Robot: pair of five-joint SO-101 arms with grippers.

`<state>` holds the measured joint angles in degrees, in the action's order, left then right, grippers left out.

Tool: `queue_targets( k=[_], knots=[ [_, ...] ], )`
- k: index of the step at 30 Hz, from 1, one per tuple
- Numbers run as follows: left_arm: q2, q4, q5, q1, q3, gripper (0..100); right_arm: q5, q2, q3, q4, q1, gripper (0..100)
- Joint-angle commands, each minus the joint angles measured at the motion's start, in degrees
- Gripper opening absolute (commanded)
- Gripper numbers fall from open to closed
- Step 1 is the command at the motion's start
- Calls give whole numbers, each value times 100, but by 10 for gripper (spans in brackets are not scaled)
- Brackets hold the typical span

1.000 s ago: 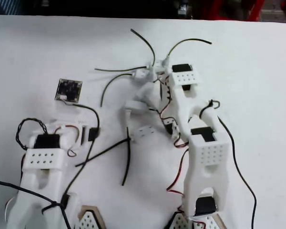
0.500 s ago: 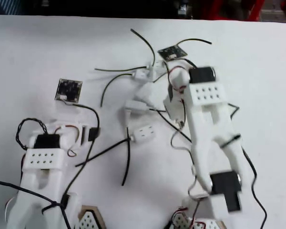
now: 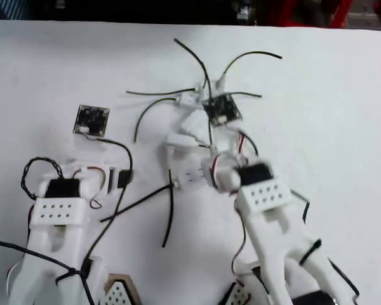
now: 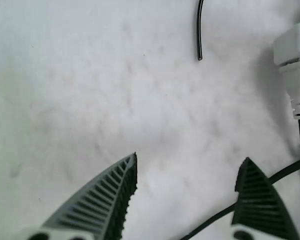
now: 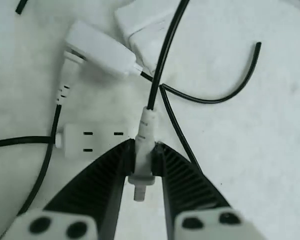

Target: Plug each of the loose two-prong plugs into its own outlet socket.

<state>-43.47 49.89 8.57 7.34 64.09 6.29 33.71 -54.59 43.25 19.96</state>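
Right claw [image 5: 143,148] around plug [image 5: 146,125], beside socket [image 5: 90,140]

The right gripper [image 5: 144,148] is squeezed tight on a white plug [image 5: 146,125], and the plug's black cord [image 5: 162,60] runs away from it over the white table [image 5: 250,150]. A white socket [image 5: 87,140] with small slots lies just beside one finger [image 5: 107,170]. Farther off, a second plug [image 5: 100,50] and a white block [image 5: 140,22] lie close together
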Motion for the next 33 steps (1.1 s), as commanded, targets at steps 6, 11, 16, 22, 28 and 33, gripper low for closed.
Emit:
queue_targets(
  k=[6,11,16,22,28,33],
  knots=[
    [-171,-114,53,40,-35,312,-387,426,-1679,-2949,295,16],
    [-171,-105,53,48,-35,312,-396,479,-2215,-3635,303,16],
    [-171,-114,62,48,-44,312,-396,576,-2558,-4338,303,16],
    [-180,-352,0,4,-273,312,-352,1956,-3015,-4541,505,16],
    [-180,-738,-774,-110,-905,313,-53,3688,-3270,-3978,901,16],
    [-180,-765,-888,-778,-1248,313,-26,4910,-3270,-2949,1288,16]
  ],
)
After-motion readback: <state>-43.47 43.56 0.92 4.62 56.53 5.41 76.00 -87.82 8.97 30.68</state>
